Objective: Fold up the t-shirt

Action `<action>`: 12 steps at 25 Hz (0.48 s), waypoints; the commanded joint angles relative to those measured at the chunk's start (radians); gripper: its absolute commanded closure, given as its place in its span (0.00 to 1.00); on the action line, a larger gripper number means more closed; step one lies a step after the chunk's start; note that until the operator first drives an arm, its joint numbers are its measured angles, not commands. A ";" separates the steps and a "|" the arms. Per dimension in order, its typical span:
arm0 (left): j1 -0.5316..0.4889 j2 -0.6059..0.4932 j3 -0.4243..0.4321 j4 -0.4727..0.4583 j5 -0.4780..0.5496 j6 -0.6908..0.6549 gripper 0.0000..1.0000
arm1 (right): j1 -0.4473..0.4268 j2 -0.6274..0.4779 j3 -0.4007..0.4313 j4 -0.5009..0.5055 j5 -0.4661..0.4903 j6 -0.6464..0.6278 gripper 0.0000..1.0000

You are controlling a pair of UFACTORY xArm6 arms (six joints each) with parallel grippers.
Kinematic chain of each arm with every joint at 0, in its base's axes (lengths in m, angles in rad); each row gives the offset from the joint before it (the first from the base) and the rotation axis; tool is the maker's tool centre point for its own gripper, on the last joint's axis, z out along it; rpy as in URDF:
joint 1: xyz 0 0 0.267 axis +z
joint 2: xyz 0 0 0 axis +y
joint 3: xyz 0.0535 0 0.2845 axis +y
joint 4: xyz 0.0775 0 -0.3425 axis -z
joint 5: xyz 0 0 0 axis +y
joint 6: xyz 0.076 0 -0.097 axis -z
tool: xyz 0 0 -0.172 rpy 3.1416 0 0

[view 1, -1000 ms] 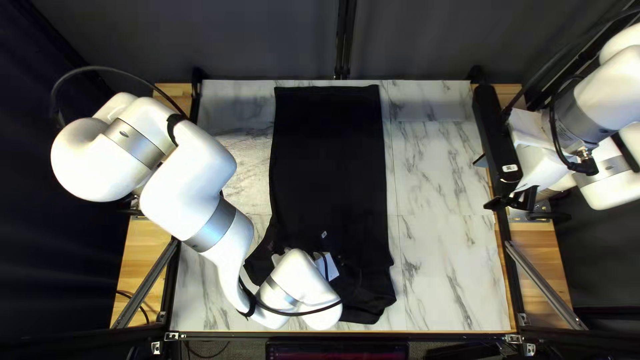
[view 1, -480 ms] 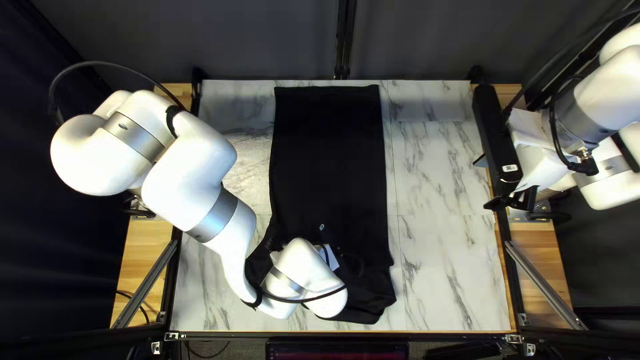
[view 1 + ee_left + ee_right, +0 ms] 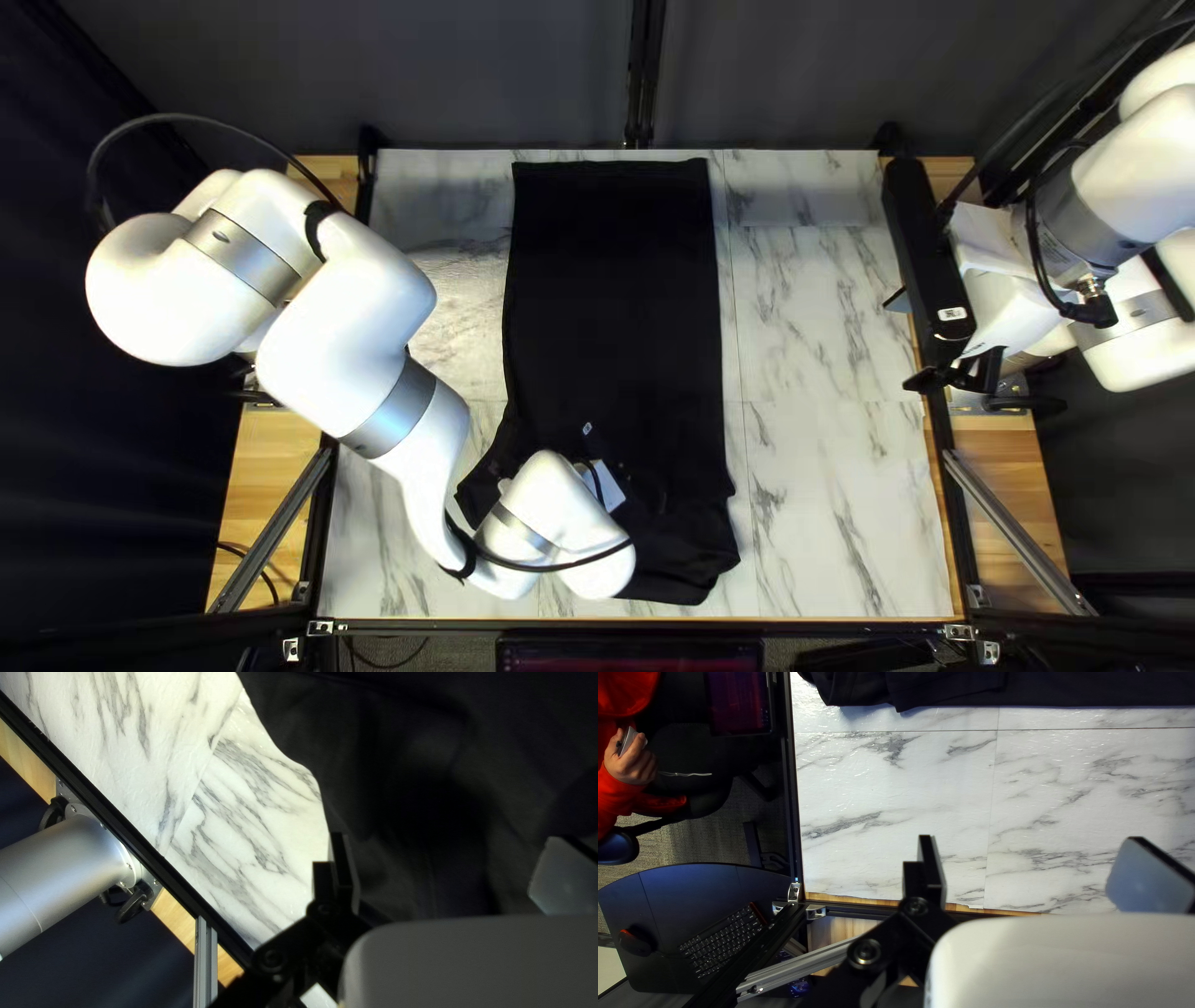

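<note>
Black cloth T-shirt (image 3: 616,286): laid lengthwise on white marble-patterned tabletop (image 3: 822,498), middle of top left view; near end rumpled. Black two-fingered left gripper (image 3: 610,454): spread wide, above shirt's near end. Black two-fingered right gripper (image 3: 908,340): spread wide, at tabletop's right edge, well apart from shirt. Red-sleeved hand (image 3: 630,762): off table, holding small object (image 3: 626,740).

High slanted view, closer wrist views, shared tabletop (image 3: 828,510)
</note>
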 commanded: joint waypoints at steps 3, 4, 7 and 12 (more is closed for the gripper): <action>0.005 -0.031 0.026 0.008 0.016 -0.016 0.00 | 0.000 0.000 0.000 0.000 0.000 0.000 0.00; 0.004 -0.039 0.026 0.011 0.025 -0.019 0.00 | 0.000 0.000 0.000 0.000 0.000 0.000 0.00; -0.001 -0.057 0.022 0.018 0.053 -0.027 0.00 | 0.000 0.000 0.000 0.000 0.000 0.000 0.00; -0.006 -0.093 0.038 0.030 0.090 -0.040 0.00 | 0.000 0.000 0.000 0.000 0.000 0.000 0.00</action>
